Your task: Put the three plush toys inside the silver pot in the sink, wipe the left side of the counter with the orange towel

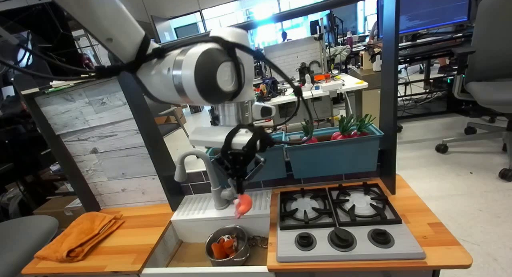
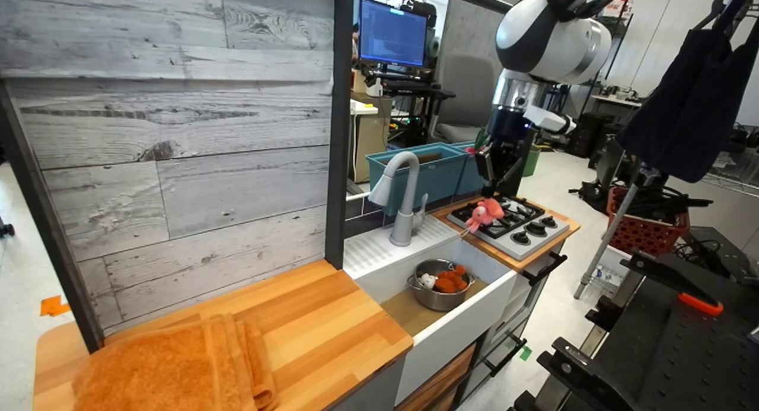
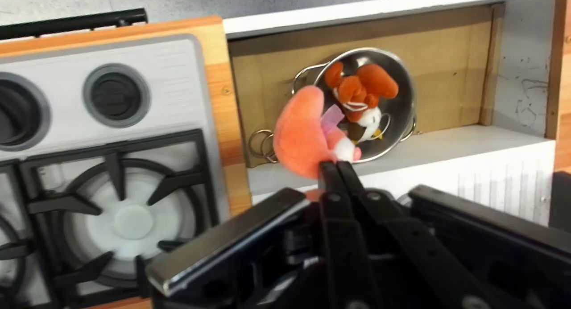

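My gripper [image 1: 240,189] is shut on the pinkish-orange plush toy [image 1: 244,204], which hangs from the fingertips above the sink. In the wrist view the fingertips [image 3: 335,165] pinch this toy [image 3: 298,130], and it overlaps the rim of the silver pot [image 3: 405,95]. The pot [image 2: 436,301] stands in the white sink [image 2: 462,340]. An orange-red plush toy [image 3: 377,79] and a white-and-brown one [image 3: 369,121] lie inside the pot. The orange towel [image 1: 78,237] lies folded on the wooden counter [image 1: 138,233] beside the sink, also seen in an exterior view [image 2: 160,363]; it is outside the wrist view.
A grey faucet [image 1: 204,159] rises behind the sink, close to the gripper. The stove [image 1: 348,245] with black grates and knobs is on the opposite side of the sink from the towel. Blue planters [image 1: 336,159] stand behind. A dark frame post [image 2: 337,126] stands by the counter.
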Robot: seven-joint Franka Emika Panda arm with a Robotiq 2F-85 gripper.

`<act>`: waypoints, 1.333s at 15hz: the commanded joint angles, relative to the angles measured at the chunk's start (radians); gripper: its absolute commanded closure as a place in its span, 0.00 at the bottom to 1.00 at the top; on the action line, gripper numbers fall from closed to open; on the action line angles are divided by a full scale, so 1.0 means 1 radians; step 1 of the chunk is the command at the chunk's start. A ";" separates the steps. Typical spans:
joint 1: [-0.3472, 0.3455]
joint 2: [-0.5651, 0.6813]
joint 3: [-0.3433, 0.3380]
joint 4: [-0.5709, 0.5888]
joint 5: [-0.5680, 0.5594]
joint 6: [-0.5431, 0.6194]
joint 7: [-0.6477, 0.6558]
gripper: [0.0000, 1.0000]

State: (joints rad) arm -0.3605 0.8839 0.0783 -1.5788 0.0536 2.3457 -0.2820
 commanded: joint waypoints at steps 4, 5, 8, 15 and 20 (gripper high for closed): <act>0.140 0.020 -0.027 -0.173 -0.019 0.234 0.009 0.99; 0.154 0.024 -0.032 -0.183 -0.025 0.251 0.013 0.73; 0.155 0.039 -0.025 -0.170 -0.017 0.237 0.009 0.83; 0.161 0.039 -0.036 -0.175 -0.028 0.243 0.010 0.46; 0.111 -0.070 0.056 -0.324 -0.030 0.491 -0.093 0.16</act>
State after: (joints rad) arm -0.2205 0.9091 0.0730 -1.7828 0.0323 2.7119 -0.3105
